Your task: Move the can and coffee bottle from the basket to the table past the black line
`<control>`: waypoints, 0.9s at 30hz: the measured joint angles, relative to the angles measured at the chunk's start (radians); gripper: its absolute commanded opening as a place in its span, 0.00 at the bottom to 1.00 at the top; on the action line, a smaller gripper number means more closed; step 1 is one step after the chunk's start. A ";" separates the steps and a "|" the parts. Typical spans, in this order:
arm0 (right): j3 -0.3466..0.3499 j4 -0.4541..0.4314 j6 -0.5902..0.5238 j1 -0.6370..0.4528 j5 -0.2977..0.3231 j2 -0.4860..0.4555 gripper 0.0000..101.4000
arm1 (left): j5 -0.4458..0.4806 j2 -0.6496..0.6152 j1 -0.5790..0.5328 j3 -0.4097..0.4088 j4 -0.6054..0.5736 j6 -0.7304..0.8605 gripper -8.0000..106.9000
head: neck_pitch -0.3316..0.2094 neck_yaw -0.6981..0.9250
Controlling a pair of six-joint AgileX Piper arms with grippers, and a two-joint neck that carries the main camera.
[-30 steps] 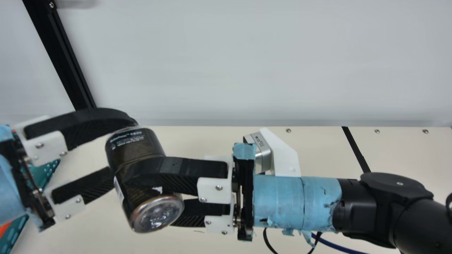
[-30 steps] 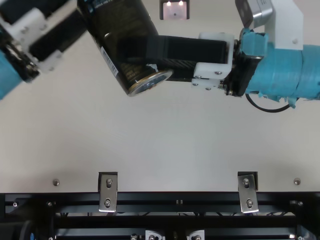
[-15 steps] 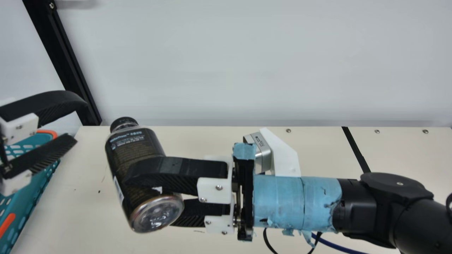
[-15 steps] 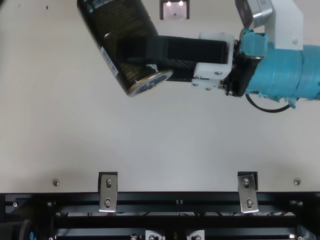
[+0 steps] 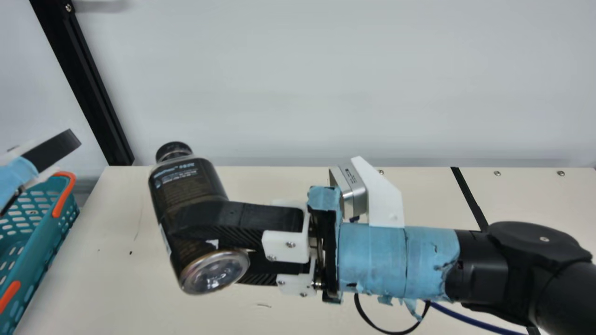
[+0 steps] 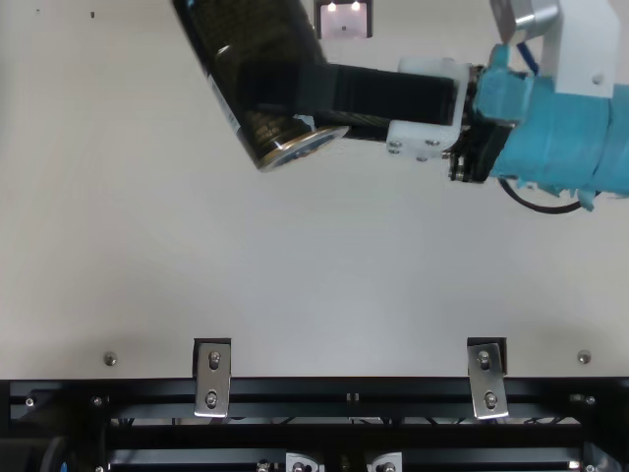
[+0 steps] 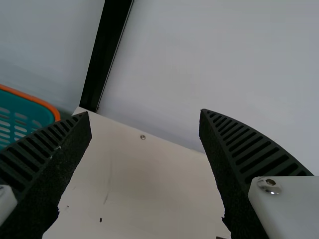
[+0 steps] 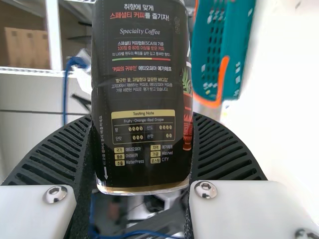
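Toward eight o'clock in the main view, a black cylindrical coffee bottle with a dark cap (image 5: 184, 186) is held above the cream table (image 5: 116, 279) by the right gripper (image 5: 200, 246), tilted, cap toward eleven. Near nine, the left gripper (image 5: 51, 149) and the teal plastic basket (image 5: 44, 242) are seen; near three, the straight black line (image 5: 470, 200). From above, the bottle is seen at eleven. By the left wrist camera, the left gripper (image 7: 144, 113) is shown spread wide; by the right, the bottle is shown pinched between ribbed fingers (image 8: 224, 149).
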 measured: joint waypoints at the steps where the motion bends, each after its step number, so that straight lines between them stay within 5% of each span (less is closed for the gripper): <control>1: -0.001 -0.009 -0.009 0.001 -0.022 -0.007 0.00 | 0.000 0.000 0.000 0.000 0.000 0.000 0.85 | 0.000 0.000; 10: -0.001 -0.084 -0.108 0.062 -0.244 -0.067 0.00 | 0.000 0.000 0.000 0.000 0.000 0.000 0.85 | 0.000 0.000; 23: 0.016 -0.176 -0.157 0.295 -0.676 -0.146 0.00 | 0.000 0.000 0.000 0.000 0.000 0.000 0.85 | 0.005 0.000; 27: 0.016 -0.170 -0.157 0.327 -0.719 -0.146 0.00 | 0.000 0.000 0.000 0.000 0.000 0.000 0.85 | 0.005 0.000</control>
